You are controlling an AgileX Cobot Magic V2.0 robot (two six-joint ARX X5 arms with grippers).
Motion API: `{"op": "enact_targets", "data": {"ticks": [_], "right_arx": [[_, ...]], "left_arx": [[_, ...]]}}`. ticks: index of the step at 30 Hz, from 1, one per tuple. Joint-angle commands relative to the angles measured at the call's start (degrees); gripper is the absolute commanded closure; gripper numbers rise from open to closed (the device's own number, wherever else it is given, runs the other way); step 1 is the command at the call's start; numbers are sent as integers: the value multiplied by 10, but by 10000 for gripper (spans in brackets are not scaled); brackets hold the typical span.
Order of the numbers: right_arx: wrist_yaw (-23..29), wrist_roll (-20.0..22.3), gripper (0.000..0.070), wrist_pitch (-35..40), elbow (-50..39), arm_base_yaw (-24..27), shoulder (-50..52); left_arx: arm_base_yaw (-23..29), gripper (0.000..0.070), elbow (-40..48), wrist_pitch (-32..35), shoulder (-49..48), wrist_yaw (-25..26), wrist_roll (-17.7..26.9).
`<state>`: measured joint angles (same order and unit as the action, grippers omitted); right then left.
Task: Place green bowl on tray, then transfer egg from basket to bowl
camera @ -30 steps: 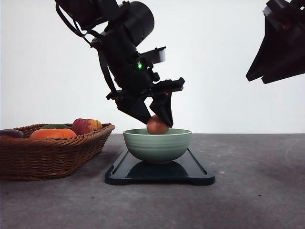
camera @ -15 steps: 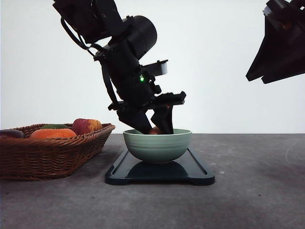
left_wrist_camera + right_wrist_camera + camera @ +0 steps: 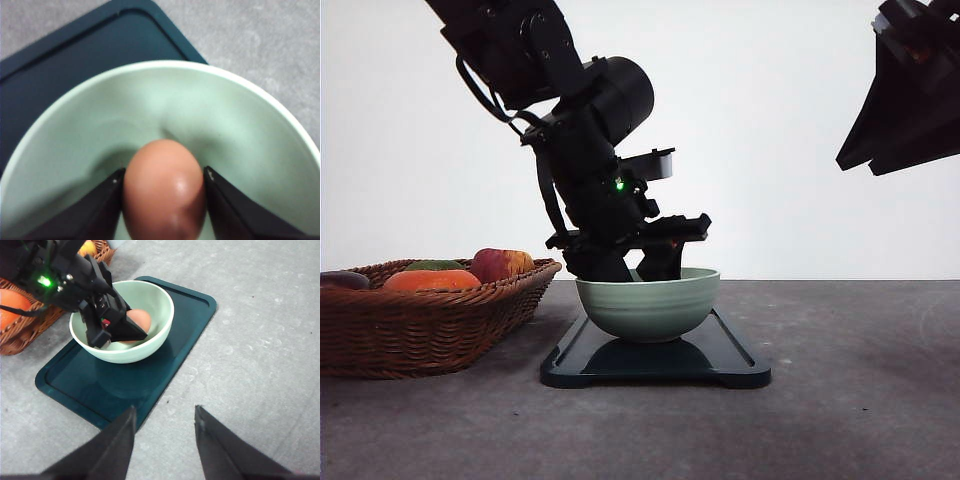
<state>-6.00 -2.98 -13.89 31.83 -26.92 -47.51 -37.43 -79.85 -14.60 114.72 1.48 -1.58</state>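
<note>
The green bowl [image 3: 648,304] stands on the black tray [image 3: 730,362]. My left gripper [image 3: 638,270] reaches down inside the bowl, shut on the brownish egg [image 3: 164,195], which sits low between the two black fingers [image 3: 100,210] in the left wrist view. From the right wrist view the egg [image 3: 139,320] shows inside the bowl [image 3: 150,335] on the tray [image 3: 185,335], held by the left gripper [image 3: 131,332]. My right gripper [image 3: 164,437] hangs open high above the table, at the upper right [image 3: 905,100] in the front view. The wicker basket [image 3: 420,320] lies to the left.
The basket holds an orange citrus [image 3: 430,280], a red-yellow apple [image 3: 500,264], a green item and a dark item at its left edge. Bare grey table [image 3: 850,400] stretches to the right of the tray and in front of it.
My left gripper has come down with the egg, from just above the bowl's rim to inside the bowl. The bowl has shifted slightly left. The right arm has stayed still.
</note>
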Motion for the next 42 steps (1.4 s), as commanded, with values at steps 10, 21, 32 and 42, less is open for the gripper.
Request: {"op": "enact_targets", "data": {"ticks": [10, 21, 32, 42], "right_arx": [[0, 4, 475, 6, 3, -3, -3], [1, 4, 475, 5, 3, -3, -3], [1, 4, 475, 5, 3, -3, -3], [1, 4, 475, 5, 3, -3, -3]], "left_arx": [[-3, 267, -157, -167, 11, 0, -6], [22, 269, -213, -291, -53, 17, -5], [44, 269, -26, -226, -224, 26, -21], [107, 269, 181, -177, -426, 26, -33]]}}
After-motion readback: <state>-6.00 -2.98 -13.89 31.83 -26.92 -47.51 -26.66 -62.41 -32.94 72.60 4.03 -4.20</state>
